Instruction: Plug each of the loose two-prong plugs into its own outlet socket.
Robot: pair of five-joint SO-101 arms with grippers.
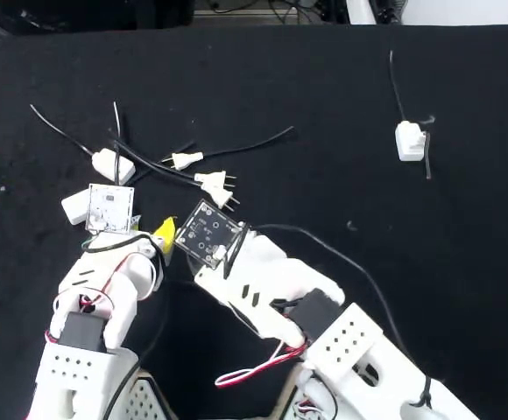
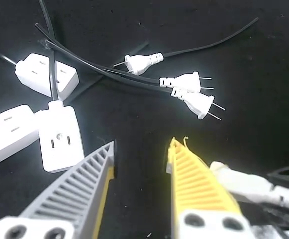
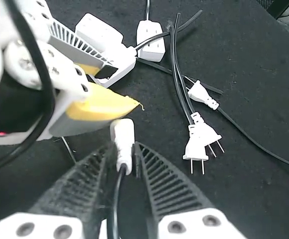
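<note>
Three white two-prong plugs on black cords lie loose together: one [image 2: 143,62], a second [image 2: 187,81] and a third [image 2: 199,103]. In the high view they lie near the plug [image 1: 215,182]. Beside them rest three white outlet sockets [image 2: 60,139], [image 2: 7,132], [image 2: 47,74]. My left gripper [image 2: 139,149] hangs open just short of them, one finger grey and one yellow, with nothing between them. My right gripper [image 3: 123,149] is shut on a fourth white plug [image 3: 122,137] with a black cord. That plug's tip is close under the left arm's yellow finger [image 3: 102,107], and its prongs are hidden.
A further white outlet socket [image 1: 409,140] with a black cord sits alone at the far right of the black table [image 1: 324,79]. Both arms crowd together at the front left, their wrists nearly touching. Black cords [image 1: 254,144] cross among the plugs.
</note>
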